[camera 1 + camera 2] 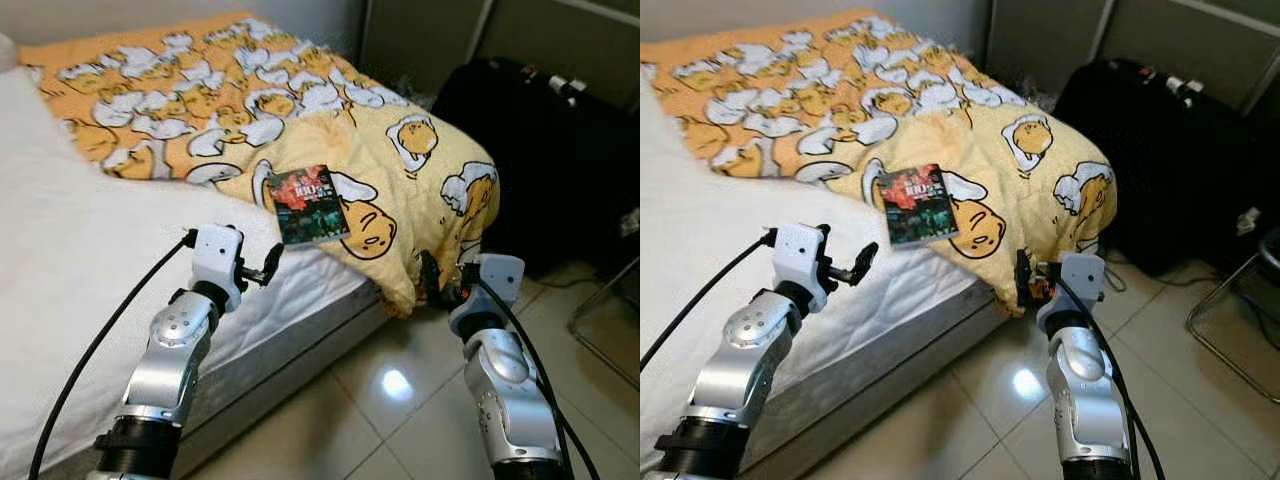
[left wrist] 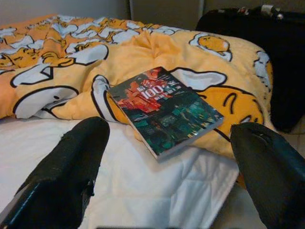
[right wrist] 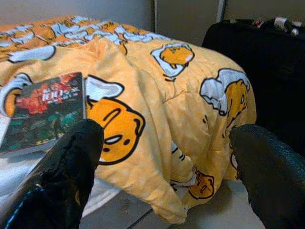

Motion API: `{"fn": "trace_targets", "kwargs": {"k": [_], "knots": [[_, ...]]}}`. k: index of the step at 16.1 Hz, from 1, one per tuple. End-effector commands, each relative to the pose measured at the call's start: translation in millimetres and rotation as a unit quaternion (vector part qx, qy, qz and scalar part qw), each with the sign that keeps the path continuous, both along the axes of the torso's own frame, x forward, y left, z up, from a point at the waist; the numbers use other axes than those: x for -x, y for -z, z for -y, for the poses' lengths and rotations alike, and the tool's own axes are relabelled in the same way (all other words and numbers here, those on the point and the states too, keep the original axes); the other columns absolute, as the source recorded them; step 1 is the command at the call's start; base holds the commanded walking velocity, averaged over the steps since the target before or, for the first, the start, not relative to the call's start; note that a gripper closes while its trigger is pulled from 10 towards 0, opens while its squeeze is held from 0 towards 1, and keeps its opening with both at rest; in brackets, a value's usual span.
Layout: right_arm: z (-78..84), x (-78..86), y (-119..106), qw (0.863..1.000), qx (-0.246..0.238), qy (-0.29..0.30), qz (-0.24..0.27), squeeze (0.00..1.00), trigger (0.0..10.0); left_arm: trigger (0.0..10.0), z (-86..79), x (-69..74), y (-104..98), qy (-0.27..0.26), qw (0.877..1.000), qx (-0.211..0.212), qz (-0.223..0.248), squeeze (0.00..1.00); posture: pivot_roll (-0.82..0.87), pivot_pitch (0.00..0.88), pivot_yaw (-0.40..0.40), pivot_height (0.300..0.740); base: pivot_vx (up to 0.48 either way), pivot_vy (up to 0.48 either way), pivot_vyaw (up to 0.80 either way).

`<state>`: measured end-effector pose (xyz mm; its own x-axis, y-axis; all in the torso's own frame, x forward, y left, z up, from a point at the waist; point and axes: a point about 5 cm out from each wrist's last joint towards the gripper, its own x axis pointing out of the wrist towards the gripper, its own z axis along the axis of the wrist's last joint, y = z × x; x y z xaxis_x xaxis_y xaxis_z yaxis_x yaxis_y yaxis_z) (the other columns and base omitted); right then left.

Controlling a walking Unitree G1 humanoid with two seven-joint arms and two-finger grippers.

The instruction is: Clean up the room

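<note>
Lying on quilt (image 1: 330,130): book (image 1: 309,205).

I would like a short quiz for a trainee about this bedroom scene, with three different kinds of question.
1. True or false: the dark paperback book lies on the tiled floor.
2. Which gripper is nearer the book? A) left gripper B) right gripper
3. Fill in: the yellow cartoon-print quilt hangs over the bed's ____ toward the black suitcase.

Key: 1 false; 2 A; 3 corner.
</note>
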<state>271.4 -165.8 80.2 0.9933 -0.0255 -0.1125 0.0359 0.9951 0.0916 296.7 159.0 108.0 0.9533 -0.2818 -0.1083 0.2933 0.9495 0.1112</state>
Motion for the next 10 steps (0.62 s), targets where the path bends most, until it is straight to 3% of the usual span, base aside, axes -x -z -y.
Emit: {"fn": "trace_targets", "kwargs": {"k": [1,10], "knots": [[-3.5,-7.1,-4,1.0,0.003,-0.012,0.005,0.0,10.0,10.0,-4.4,-2.7,-4,-0.013,1.0,-0.004,0.01,0.62,-0.01,0.0,-0.014,0.74,0.345,0.0,0.0],[-8.3,-21.3,-2,0.999,0.008,-0.044,-0.011,0.0,10.0,10.0,-9.0,-4.2,-6,-0.035,0.999,-0.008,0.017,0.61,0.01,0.0,-0.043,0.74,0.345,0.0,0.0]]}}
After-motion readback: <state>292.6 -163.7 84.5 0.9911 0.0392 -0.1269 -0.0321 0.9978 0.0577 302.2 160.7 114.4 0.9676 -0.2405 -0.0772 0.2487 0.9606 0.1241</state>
